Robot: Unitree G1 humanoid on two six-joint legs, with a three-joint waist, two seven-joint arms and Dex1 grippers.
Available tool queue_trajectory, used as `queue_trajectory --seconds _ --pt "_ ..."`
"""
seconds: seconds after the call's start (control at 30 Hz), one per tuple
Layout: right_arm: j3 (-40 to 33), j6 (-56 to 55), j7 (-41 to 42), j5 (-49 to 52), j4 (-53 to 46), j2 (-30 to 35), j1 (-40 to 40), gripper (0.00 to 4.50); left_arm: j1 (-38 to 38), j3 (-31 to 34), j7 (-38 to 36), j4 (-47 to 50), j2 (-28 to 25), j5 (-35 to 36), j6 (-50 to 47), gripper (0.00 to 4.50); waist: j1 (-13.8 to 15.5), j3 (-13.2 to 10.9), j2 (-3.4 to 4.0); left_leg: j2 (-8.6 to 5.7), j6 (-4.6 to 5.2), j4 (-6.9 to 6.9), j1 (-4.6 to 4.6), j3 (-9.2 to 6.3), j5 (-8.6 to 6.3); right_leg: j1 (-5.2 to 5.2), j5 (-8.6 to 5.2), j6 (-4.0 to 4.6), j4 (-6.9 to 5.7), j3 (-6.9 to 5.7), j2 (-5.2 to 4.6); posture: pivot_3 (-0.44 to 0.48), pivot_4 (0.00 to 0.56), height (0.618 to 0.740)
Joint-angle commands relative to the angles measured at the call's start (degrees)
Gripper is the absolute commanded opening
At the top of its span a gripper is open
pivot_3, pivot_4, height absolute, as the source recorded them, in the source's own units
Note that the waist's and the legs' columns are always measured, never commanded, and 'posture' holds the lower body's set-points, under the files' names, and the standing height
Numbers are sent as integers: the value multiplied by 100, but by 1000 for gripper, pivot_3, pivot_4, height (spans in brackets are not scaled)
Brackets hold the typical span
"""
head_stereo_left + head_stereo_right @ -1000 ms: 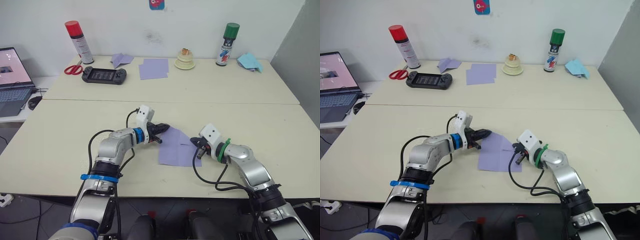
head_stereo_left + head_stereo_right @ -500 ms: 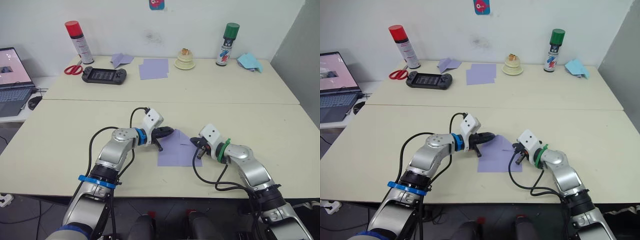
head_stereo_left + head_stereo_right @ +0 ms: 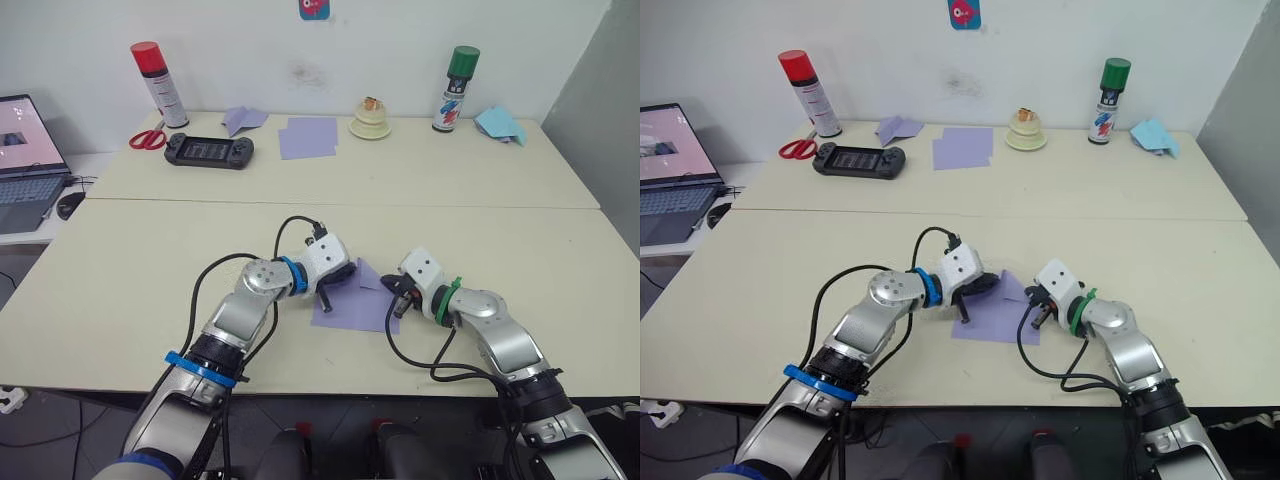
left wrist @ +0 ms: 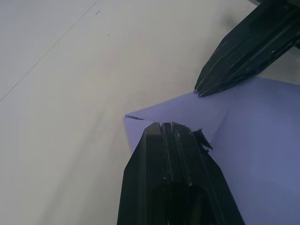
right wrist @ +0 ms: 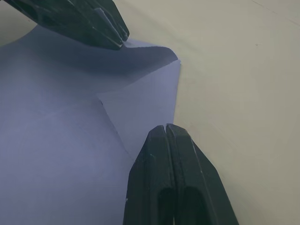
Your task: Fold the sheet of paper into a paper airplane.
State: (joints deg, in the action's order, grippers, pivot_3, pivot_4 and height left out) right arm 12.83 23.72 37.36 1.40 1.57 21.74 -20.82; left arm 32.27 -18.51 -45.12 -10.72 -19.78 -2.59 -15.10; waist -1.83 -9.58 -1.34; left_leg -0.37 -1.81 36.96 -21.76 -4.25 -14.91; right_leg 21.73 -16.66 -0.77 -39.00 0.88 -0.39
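Left gripper point(image 3: 328, 285), closed, has pushed further over the sheet of paper point(image 3: 357, 308) toward 3 o'clock, creasing; right gripper point(image 3: 396, 298) closed, pinning.

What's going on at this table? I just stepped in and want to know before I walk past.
A humanoid robot is working a lavender sheet of paper on the near table. Its left gripper is shut and presses on one top corner of the sheet, which is being folded in. Its right gripper is also shut, its tips resting on the already folded flap at the sheet's other top corner. The paper is only partly folded, not yet an airplane.
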Motion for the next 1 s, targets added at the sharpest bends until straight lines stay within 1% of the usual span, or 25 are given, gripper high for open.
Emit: queue_trajectory --seconds 0.03,0.23,0.53,0.83,1.0 --pt "99 98 96 29 94 -35 44 0 -74 -184 144 387 52 -217 -166 22 -2 0 0 1 0 0 0 0 0 0 0 0 0 0 0 0 150 740" --pt "72 133 154 37 48 18 45 0 -153 -436 277 592 82 -548 -317 22 3 0 0 0 0 0 0 0 0 0 0 0 0 1 0 0 150 740" --pt "56 140 210 31 70 59 9 0 -62 -515 329 501 20 -832 -457 22 2 0 0 0 0 -1 -1 0 0 0 -1 -1 1 1 0 0 150 740" --pt "78 164 237 31 -8 74 65 0 43 -476 361 403 32 -903 -485 22 2 0 0 0 0 -1 -1 0 0 1 -1 -1 1 0 0 0 150 740" --pt "86 163 257 29 -39 91 78 0 35 -440 358 452 162 -820 -625 22 4 0 0 0 0 0 -1 0 0 0 -1 -1 1 0 0 0 150 740"
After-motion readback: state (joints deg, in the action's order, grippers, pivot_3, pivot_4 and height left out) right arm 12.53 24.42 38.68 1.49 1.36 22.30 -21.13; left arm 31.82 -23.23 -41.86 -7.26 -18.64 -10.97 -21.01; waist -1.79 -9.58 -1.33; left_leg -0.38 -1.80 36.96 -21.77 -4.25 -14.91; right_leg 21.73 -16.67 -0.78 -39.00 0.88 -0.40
